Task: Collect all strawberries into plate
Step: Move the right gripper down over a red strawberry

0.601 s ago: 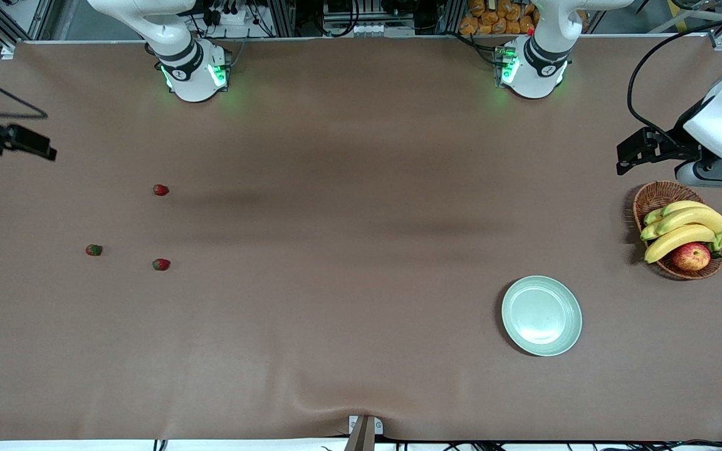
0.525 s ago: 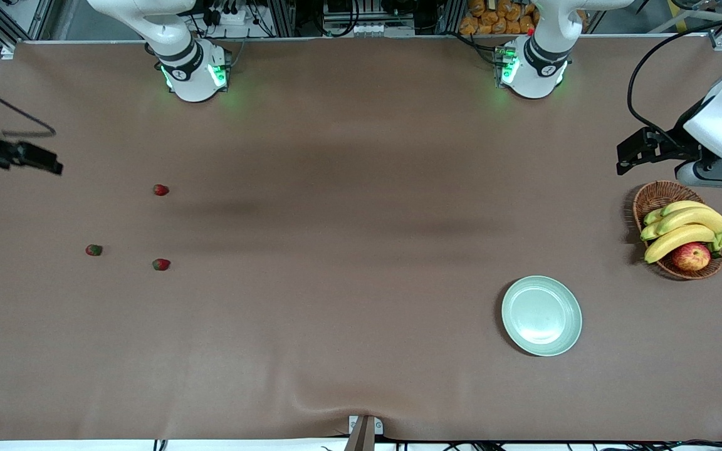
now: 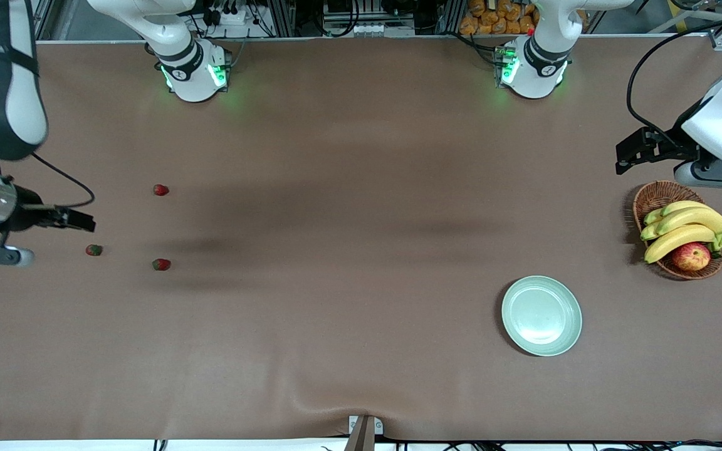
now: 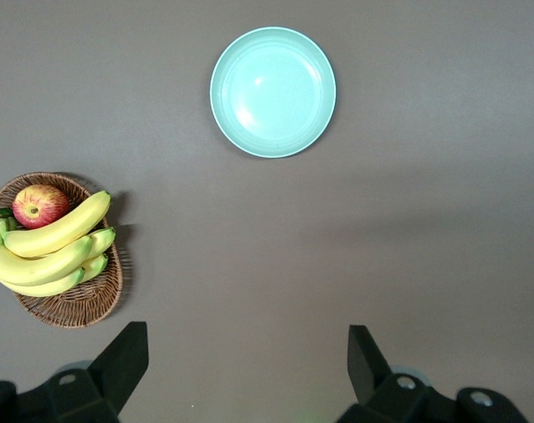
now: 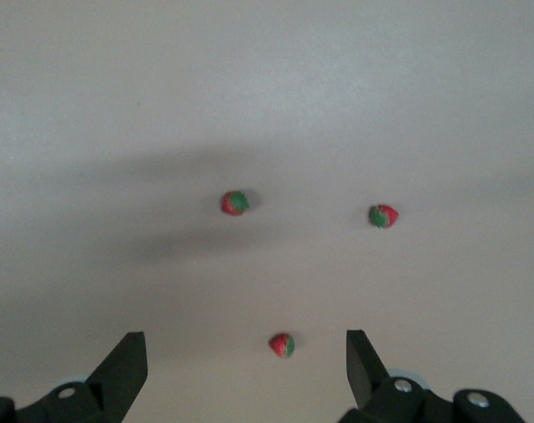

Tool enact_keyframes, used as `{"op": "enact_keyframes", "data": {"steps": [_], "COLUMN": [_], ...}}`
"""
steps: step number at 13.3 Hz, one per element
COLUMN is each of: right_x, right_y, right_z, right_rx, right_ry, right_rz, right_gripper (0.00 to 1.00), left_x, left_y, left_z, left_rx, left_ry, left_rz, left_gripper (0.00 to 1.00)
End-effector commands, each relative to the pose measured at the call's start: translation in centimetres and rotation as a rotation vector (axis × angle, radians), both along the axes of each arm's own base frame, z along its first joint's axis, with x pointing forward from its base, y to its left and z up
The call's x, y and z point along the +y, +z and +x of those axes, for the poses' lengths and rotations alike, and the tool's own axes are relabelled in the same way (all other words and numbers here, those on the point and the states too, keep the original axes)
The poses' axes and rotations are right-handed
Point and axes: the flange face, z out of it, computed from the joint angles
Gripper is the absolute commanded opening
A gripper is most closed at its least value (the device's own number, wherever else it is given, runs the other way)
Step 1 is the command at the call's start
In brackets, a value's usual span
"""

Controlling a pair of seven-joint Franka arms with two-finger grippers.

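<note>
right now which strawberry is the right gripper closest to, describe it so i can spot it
Go to the right arm's end of the table, where three strawberries lie. It is the strawberry just beside the right gripper, closest to the table's end, its green cap showing most.

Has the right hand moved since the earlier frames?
Yes. The right hand has come down lower, toward the strawberry at the right arm's end.

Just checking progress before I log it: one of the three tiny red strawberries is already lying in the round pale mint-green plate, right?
No. The round pale mint-green plate holds nothing; the front view shows all three tiny red strawberries on the brown table, toward the right arm's end.
</note>
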Motion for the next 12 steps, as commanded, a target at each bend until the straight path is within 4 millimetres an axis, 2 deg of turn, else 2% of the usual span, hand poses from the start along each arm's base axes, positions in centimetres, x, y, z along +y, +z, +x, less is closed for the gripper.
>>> {"op": "enact_keyframes", "data": {"steps": [1, 5, 7, 9, 12], "right_x": [0.4, 0.4, 0.8, 0.8, 1.3], "right_y": [-2.4, -6.9, -10.3, -14.0, -19.4], "right_z": [0.5, 1.7, 2.5, 2.4, 1.2], "right_rx": [0.005, 0.016, 0.022, 0.027, 0.049], "right_ry": [-0.004, -0.004, 0.004, 0.004, 0.007], "right_rz": [-0.010, -0.012, -0.016, -0.018, -0.019], "right_gripper": [1.00, 1.00, 1.00, 1.00, 1.00], "left_x": [0.3, 0.4, 0.4, 0.3, 0.1], "left_y": [0.2, -1.1, -1.7, -1.8, -2.0], "left_z": [0.1, 0.7, 1.0, 1.0, 1.0], "left_rx": [0.009, 0.033, 0.044, 0.047, 0.048], "left_ry": [-0.001, 0.001, 0.004, 0.003, 0.001], "left_rz": [0.023, 0.014, 0.015, 0.015, 0.014], "left_gripper": [1.00, 1.00, 1.00, 1.00, 1.00]}}
